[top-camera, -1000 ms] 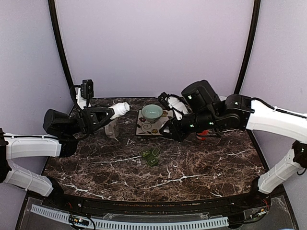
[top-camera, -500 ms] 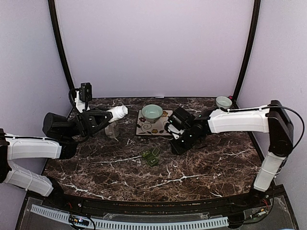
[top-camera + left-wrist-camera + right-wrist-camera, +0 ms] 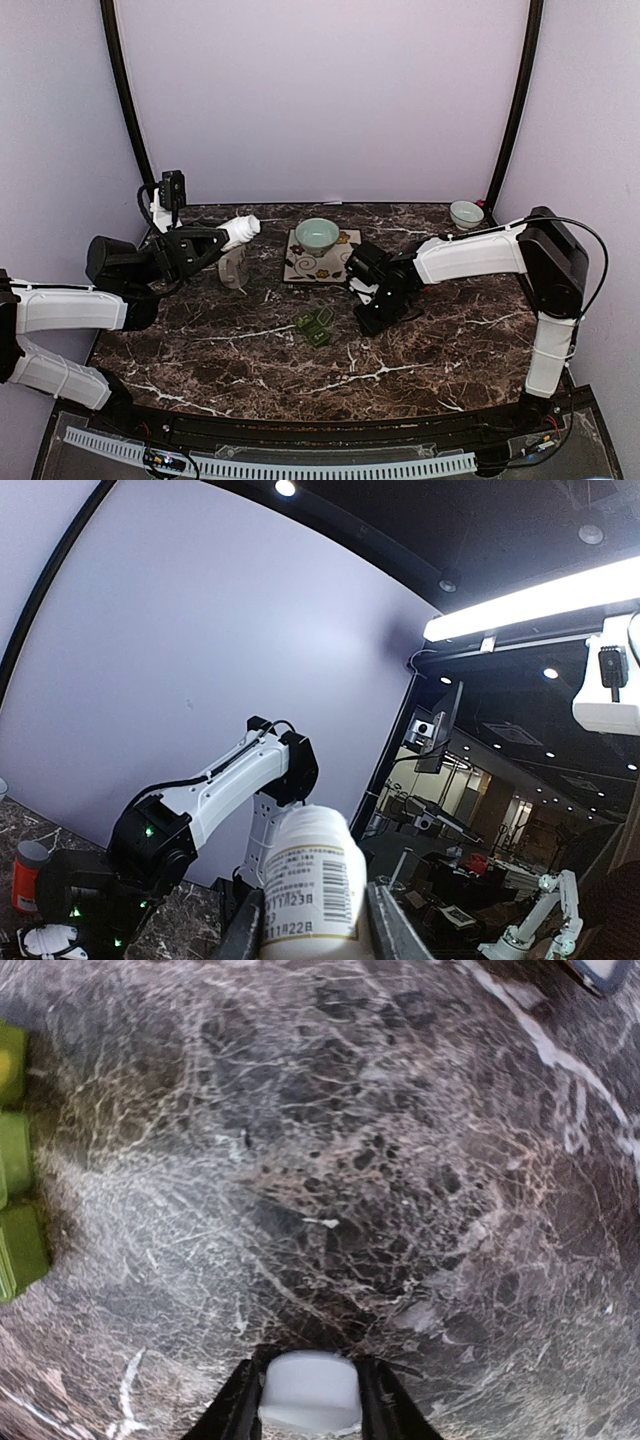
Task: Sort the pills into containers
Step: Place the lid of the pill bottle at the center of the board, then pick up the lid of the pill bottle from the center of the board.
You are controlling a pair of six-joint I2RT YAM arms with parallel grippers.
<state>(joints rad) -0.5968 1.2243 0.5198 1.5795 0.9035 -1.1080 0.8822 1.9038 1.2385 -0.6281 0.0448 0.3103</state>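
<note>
Over on the left, the left claw is clamped on a white bottle with a printed label. It holds it up off the marble table, tilted, with the free end pointing to the far right. A finger presses each side of the bottle. Just under it, near the far left of the table, stands a clear cup.

The right arm reaches in from the right, and its claw is down low at the tabletop, a little right of centre. In its own camera a white cap sits between the two fingers, which stand narrow and close on either side. I cannot tell whether they pinch the cap or only flank it.

The pill box, a small dark green strip of compartments, lies on the marble near the middle of the table. It is just left of the right claw and apart from it. From the right wrist its green squares show at the left edge of the picture. It is too small to see what is inside.

Farther back, at the centre, a pale green bowl rests on a patterned tile. A second small bowl stands at the far right corner.
</note>
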